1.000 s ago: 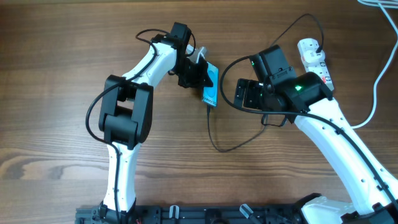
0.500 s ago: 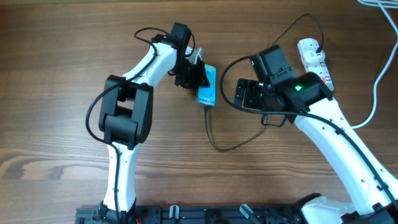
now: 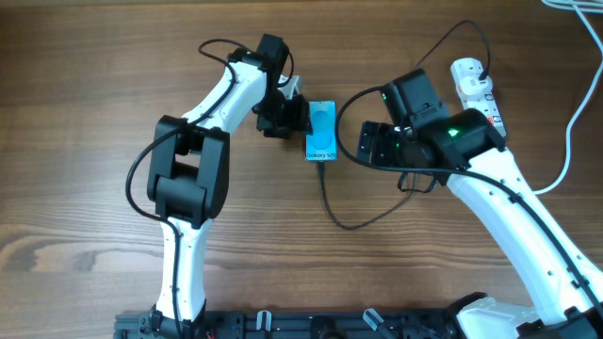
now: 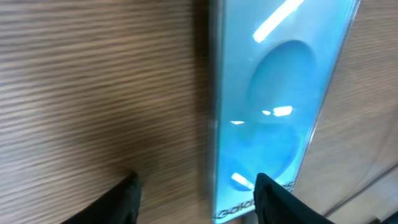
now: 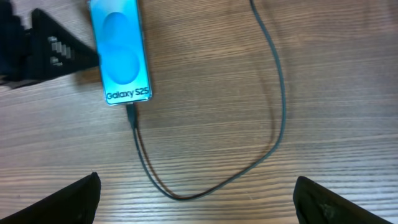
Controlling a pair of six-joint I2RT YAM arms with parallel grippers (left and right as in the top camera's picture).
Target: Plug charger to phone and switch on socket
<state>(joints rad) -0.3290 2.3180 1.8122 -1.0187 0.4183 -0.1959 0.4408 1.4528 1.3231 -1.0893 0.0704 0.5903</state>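
Showing the left gripper parted and empty, the phone flat at its 3 o'clock. The charger is judged seated at the phone's 6 o'clock end. The right gripper is spread wide and empty. The socket, at its 2 o'clock, is next to be switched on.

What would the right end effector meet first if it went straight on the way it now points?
Probably the charger lying on the table, short of the phone; depth is unclear.
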